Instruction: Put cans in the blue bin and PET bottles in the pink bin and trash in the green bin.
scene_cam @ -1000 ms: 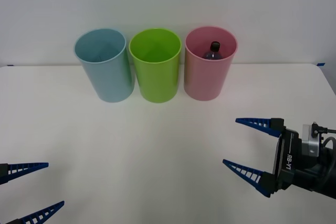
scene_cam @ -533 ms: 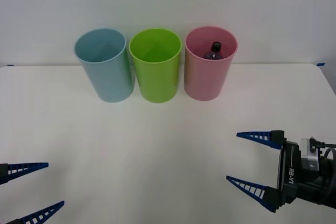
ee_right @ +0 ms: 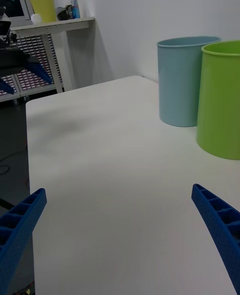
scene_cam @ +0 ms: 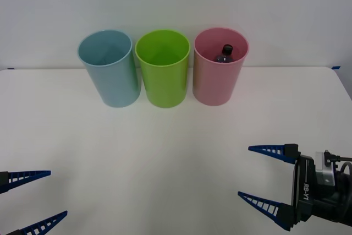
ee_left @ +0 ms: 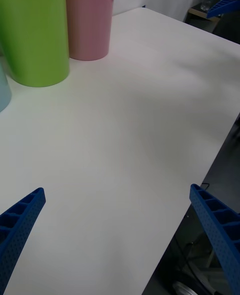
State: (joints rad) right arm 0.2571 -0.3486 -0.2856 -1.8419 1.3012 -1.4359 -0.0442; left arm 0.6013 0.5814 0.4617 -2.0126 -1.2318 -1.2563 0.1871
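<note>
Standing in the pink bin: the PET bottle (scene_cam: 224, 53), upright, its black cap and clear shoulders showing just below the rim, upper middle of the front view, right of centre.
Pink bin: the pink bin (scene_cam: 218, 75) is the rightmost of three in a row at the far edge of the white table (scene_cam: 165, 152), close against the pale wall; in the left wrist view its side (ee_left: 89, 15) rises at the upper left.
Green bin: the green bin (scene_cam: 163, 72) stands in the middle of the row, just beside the pink one with a thin gap between them; its inside looks bare as far as can be seen.
Blue bin: the blue bin (scene_cam: 110, 72) is at the left end of the row, just beside the green one; what can be seen of its inside looks bare.
Right gripper: the right gripper (scene_cam: 267, 180) is at the lower right of the front view, raised over the table and well apart from the bins, its two blue ribbed fingers spread wide with nothing between them.
Left gripper: the left gripper (scene_cam: 38, 199) sits at the lower left corner of the front view, fingers also spread wide and holding nothing, well apart from the bins.
</note>
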